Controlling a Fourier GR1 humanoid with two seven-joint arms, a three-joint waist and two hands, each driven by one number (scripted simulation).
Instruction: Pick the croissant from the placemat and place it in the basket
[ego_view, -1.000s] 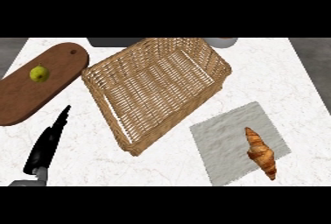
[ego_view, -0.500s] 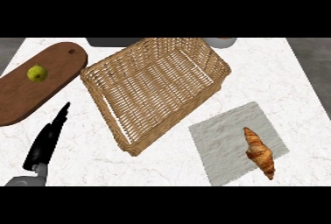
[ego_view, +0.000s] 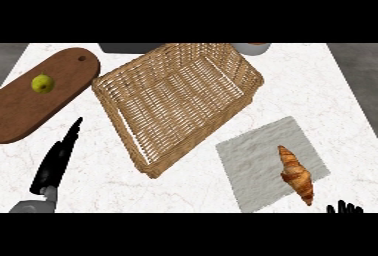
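A golden-brown croissant (ego_view: 296, 174) lies on the right part of a grey placemat (ego_view: 251, 160) at the lower right of the counter. A large empty wicker basket (ego_view: 177, 100) sits in the middle, to the upper left of the placemat. My left hand (ego_view: 57, 160) is at the lower left, fingers straight and pointing up, away from the basket and holding nothing. Only the fingertips of my right hand (ego_view: 344, 208) show at the bottom right edge, just below and right of the croissant, not touching it.
A brown wooden cutting board (ego_view: 29, 105) lies at the upper left with a small green-yellow fruit (ego_view: 43, 83) on it. A grey object (ego_view: 125, 47) and a pale round vessel (ego_view: 252, 47) stand at the counter's far edge.
The fingertips of my right hand have come into view at the bottom right edge. My left hand has shifted slightly. Croissant and basket have not moved.
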